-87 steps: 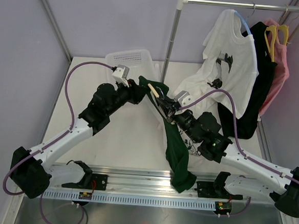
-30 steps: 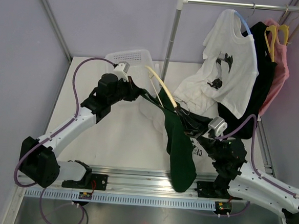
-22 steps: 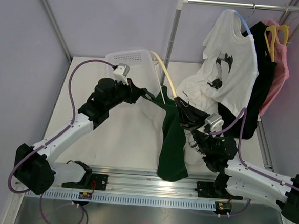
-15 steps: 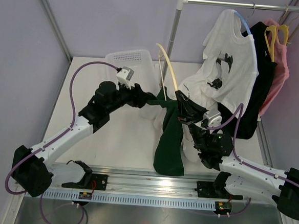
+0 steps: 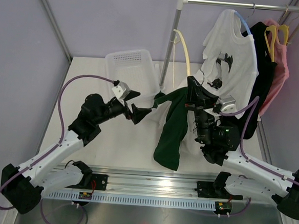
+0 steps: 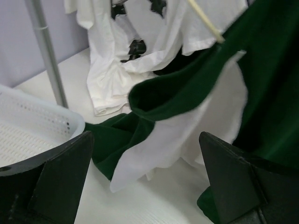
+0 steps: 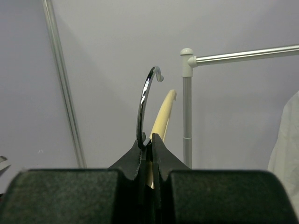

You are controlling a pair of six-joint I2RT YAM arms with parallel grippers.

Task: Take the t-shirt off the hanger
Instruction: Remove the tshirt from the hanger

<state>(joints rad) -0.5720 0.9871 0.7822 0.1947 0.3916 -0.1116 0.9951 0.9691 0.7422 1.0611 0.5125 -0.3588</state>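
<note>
Above the middle of the white table (image 5: 111, 140), the dark green cotton t-shirt (image 5: 171, 131) is hanging in a long drape whose axis is running from the right gripper (image 5: 194, 90) down toward the near edge. The cloth seems to be clinging to only one arm of the cream wooden hanger with a metal hook (image 5: 185, 45), since the other arm is sticking up bare beside the rail post. The right gripper is pinching its fingers tight on the hanger's neck, just under the hook, as the right wrist view (image 7: 148, 142) is showing. The left gripper (image 5: 138, 105) is standing with its jaws spread wide and is holding nothing. The shirt's loose green edge is lying just to its right, straight ahead of the gap in the left wrist view (image 6: 145, 140), near but not touching. The left arm is the nearer one to that free edge, so the pull-off is probably falling to it.
</note>
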